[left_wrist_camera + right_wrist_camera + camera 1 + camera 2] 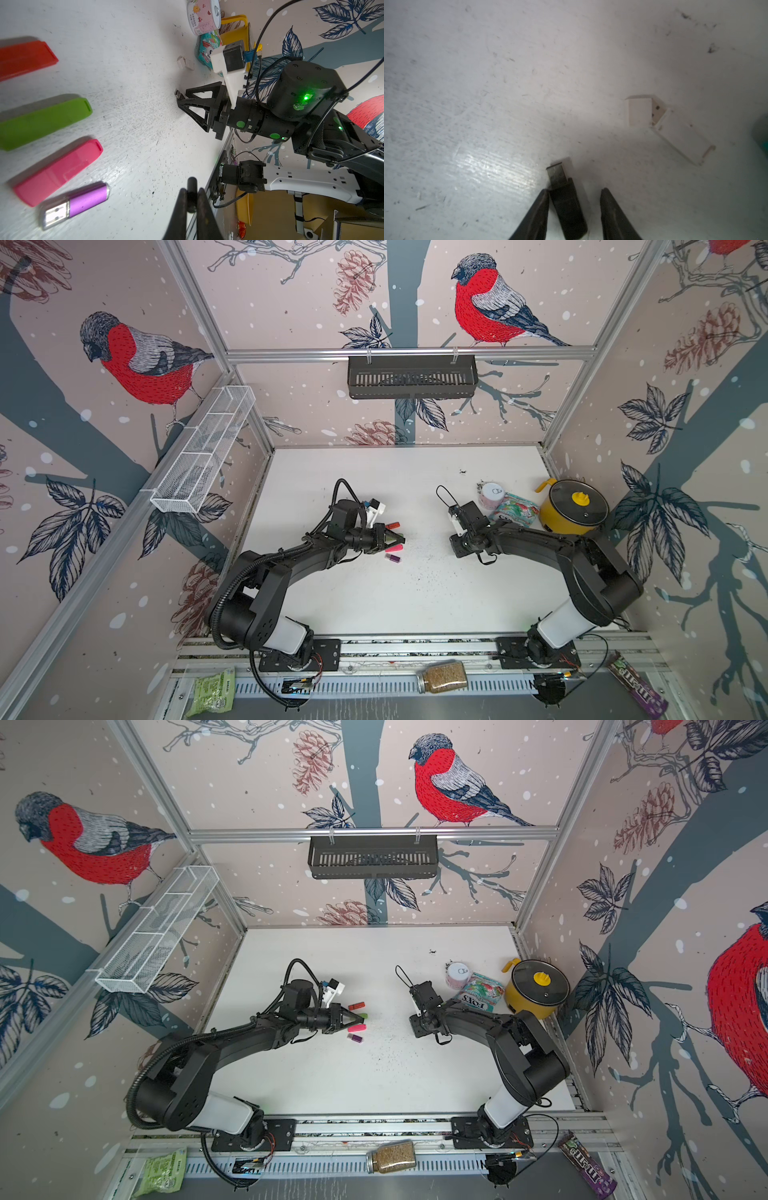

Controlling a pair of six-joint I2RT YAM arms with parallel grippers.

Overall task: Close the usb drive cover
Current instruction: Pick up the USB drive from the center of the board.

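My left gripper [191, 192] is shut on a small black cover [191, 184], whose rounded end sticks out past the fingertips. It hovers beside a row of drives on the white table [415, 593]: red [27, 57], green [45, 122], pink [60, 171] and a purple one with a bare plug [81, 202]. My right gripper [575, 189] points down at the table with a black usb drive [568, 204] between its jaws, metal plug bare. The drive leans on one finger, with a gap to the other. A white drive [675, 131] with its cap flipped open lies close by.
A pink can [491, 494], a candy bag [513, 510] and a yellow pot [575, 506] stand at the right of the table. A jar [442, 676] lies on the front rail. A black basket [411, 377] and a white mesh basket [208, 443] hang on the walls.
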